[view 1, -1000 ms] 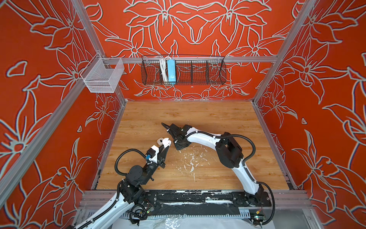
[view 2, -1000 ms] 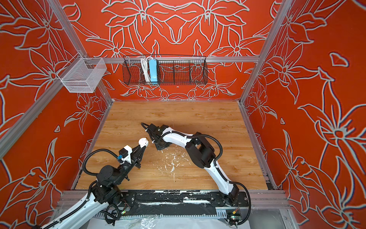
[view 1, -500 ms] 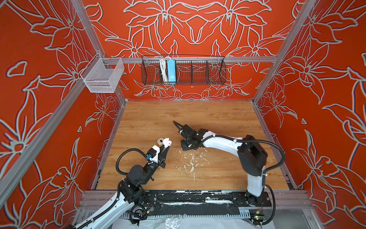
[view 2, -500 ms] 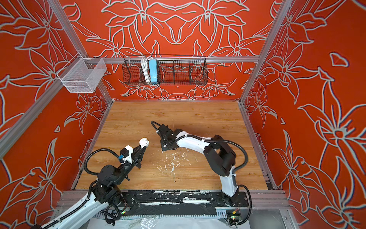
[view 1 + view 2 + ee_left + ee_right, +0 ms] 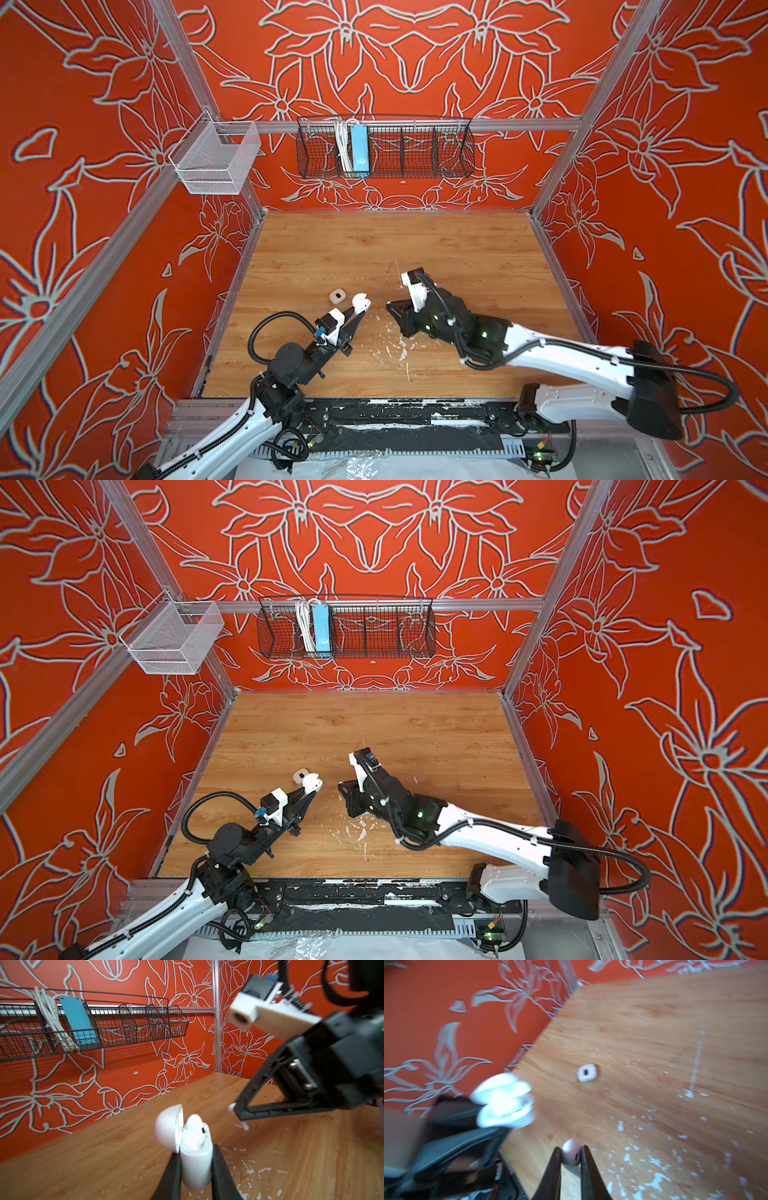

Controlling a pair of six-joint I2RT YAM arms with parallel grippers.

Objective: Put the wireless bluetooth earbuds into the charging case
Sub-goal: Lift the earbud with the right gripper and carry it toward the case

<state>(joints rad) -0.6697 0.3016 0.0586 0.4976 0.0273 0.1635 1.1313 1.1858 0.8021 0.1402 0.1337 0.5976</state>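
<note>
The left gripper (image 5: 196, 1152) is clamped on the charging case (image 5: 195, 1167), held clear of the table (image 5: 457, 249). Its lid (image 5: 168, 1126) is swung open and the first earbud (image 5: 195, 1132) sits inside. The right gripper (image 5: 572, 1151) pinches the second earbud (image 5: 571, 1155) by its bulb; in the left wrist view the stem hangs below the jaws. In both top views the case lies at about 9 o'clock from the right jaws, near but apart, so the right arm is nearer to make the move. The lid stands on the far side, leaving the approach open. A small pale case (image 5: 337, 296) lies on the wood at 9 o'clock beyond, out of the path.
</note>
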